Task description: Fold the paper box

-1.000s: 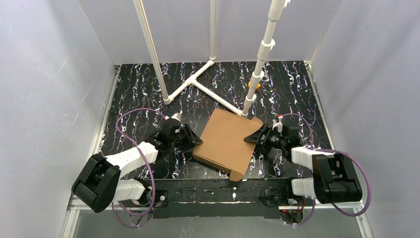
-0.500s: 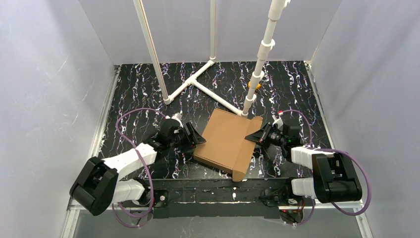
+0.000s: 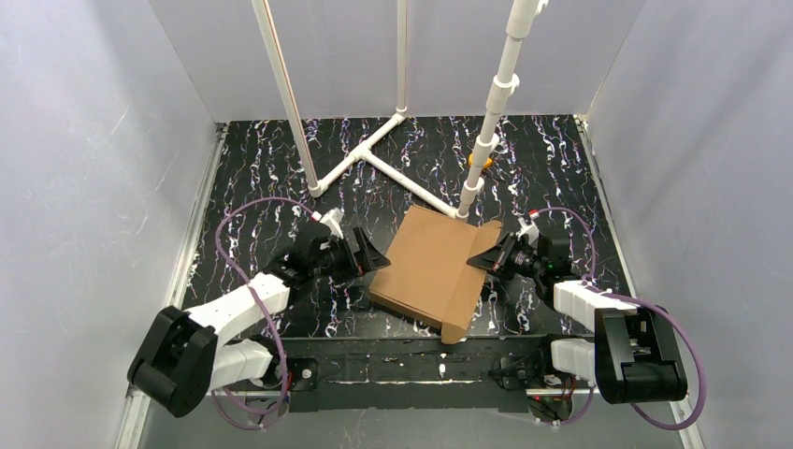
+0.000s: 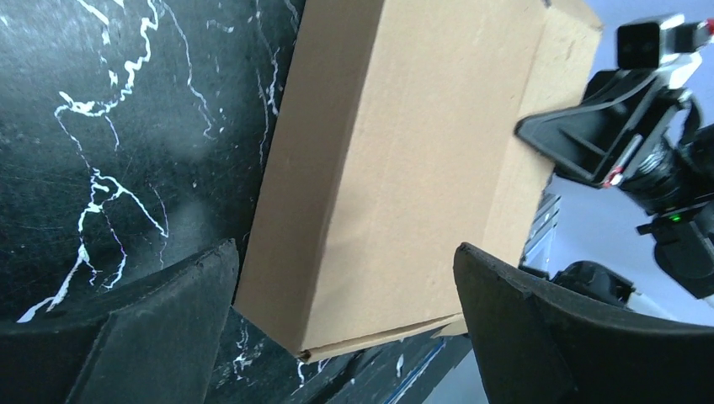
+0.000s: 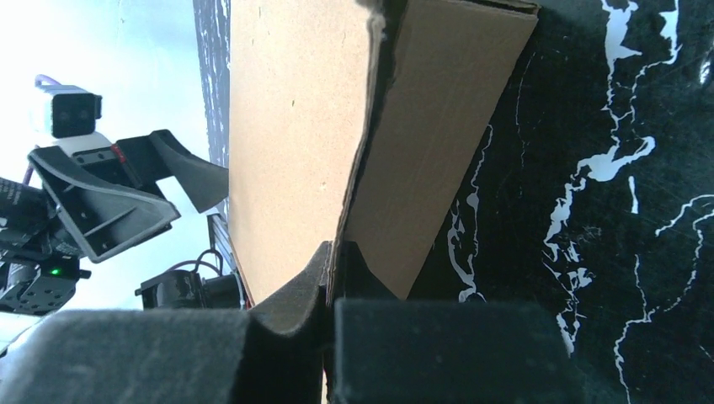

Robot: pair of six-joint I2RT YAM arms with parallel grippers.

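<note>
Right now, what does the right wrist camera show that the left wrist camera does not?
Only the right wrist view: the right gripper closed on the raised side flap of the cardboard box, seen edge-on. Only the left wrist view: the box's near corner sitting between the fingers of the open left gripper, not touching them as far as I can tell. Both: the box lying on the black marbled table, and the opposite gripper across it.

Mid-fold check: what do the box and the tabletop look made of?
Box: brown cardboard, matte, probably corrugated; creased folds and raw cut edges show. Tabletop: black with white marble-like veins, faint sheen; likely a printed sheet or laminate, which one is unclear.
</note>
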